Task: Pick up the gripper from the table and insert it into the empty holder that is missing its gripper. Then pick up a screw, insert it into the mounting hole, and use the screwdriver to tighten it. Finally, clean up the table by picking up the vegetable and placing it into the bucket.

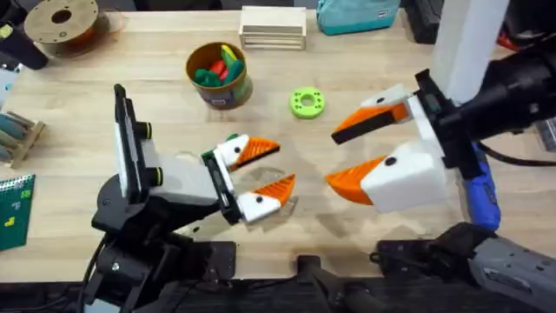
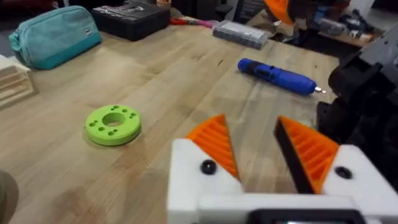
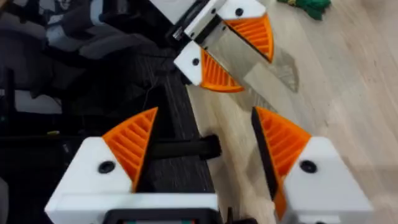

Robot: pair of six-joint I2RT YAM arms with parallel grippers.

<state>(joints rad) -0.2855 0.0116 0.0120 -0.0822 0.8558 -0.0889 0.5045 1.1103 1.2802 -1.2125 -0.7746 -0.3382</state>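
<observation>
Here, both tools [image 1: 276, 168] [image 1: 347, 156] agape, bare tabletop [image 1: 365, 78] between.

Right gripper [image 3: 202, 152]: I see my own two white fingers with orange ribbed pads [image 3: 132, 144] spread wide, nothing between them.
Left gripper [image 3: 233, 53]: ahead of my fingers, its jaws also parted, both orange wedges in place, hovering at the table edge.
Vegetable [image 3: 309, 5]: a dark green leafy bit lies beyond the left gripper, far from my fingers.
Table [image 3: 348, 81]: pale wood under my farther finger; dark floor beside it.
</observation>
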